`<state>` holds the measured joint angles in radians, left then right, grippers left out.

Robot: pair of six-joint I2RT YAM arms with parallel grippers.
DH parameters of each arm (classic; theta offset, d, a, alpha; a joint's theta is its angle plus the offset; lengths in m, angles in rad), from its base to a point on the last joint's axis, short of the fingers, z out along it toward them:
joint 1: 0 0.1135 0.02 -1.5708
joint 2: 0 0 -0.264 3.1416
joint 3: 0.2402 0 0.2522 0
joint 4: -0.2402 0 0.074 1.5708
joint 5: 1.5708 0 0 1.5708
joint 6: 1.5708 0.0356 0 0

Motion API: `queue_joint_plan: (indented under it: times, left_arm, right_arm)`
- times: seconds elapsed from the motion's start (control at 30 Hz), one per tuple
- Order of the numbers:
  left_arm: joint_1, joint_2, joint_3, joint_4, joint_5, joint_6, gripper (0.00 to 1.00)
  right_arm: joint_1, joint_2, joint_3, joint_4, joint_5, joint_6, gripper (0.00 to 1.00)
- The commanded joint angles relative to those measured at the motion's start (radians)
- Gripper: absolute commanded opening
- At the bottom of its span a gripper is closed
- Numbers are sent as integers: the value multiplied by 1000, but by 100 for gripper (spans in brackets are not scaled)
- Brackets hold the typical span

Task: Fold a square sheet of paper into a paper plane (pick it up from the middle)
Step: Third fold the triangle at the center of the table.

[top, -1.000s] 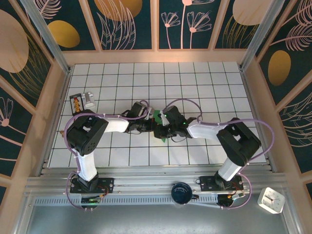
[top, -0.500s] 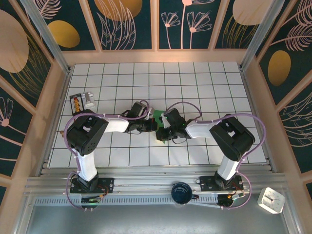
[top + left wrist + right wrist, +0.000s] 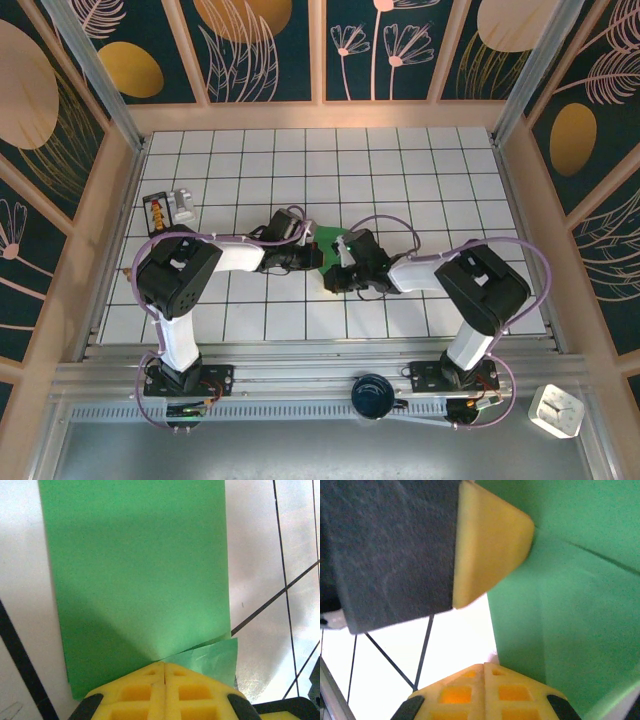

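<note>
The green sheet of paper (image 3: 140, 565) lies folded on the white tiled table, a long flat panel with a small flap (image 3: 212, 657) sticking out at one corner. In the top view it peeks out (image 3: 326, 237) between the two wrists at the table's middle. My left gripper (image 3: 164, 664) is shut, its yellow tips resting on the paper where the flap meets the panel. My right gripper (image 3: 484, 665) is also shut, its tips at the edge of the paper (image 3: 580, 605). The left gripper's yellow finger (image 3: 490, 545) presses the paper just across from it. Both grippers (image 3: 318, 258) (image 3: 338, 275) nearly touch.
A small black and orange box (image 3: 157, 212) with a white part (image 3: 184, 205) stands at the table's left back. A dark round object (image 3: 372, 393) sits on the front rail. Wooden walls ring the tiled table (image 3: 420, 170).
The right arm's elbow has drawn in and its wrist has shifted slightly right and nearer. The left arm has stayed put on the paper.
</note>
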<state>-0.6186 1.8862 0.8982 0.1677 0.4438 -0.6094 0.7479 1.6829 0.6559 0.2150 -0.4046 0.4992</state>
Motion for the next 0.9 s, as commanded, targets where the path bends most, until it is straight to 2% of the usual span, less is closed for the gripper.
queue_joint_plan:
  times: [0.0, 0.37, 0.67, 0.87]
  left_arm:
    - [6, 48, -15, -110, -110, 28, 0]
    - [6, 48, -13, -112, -111, 28, 0]
    - [5, 51, -19, -105, -106, 24, 0]
    - [6, 54, -19, -97, -97, 19, 0]
  right_arm:
    - [21, -10, -85, -178, 13, 34, 3]
    - [40, -98, -146, -211, 39, 53, 1]
    - [15, -171, -23, -260, -2, -20, 2]
    - [-18, -120, 57, -209, -48, -25, 2]
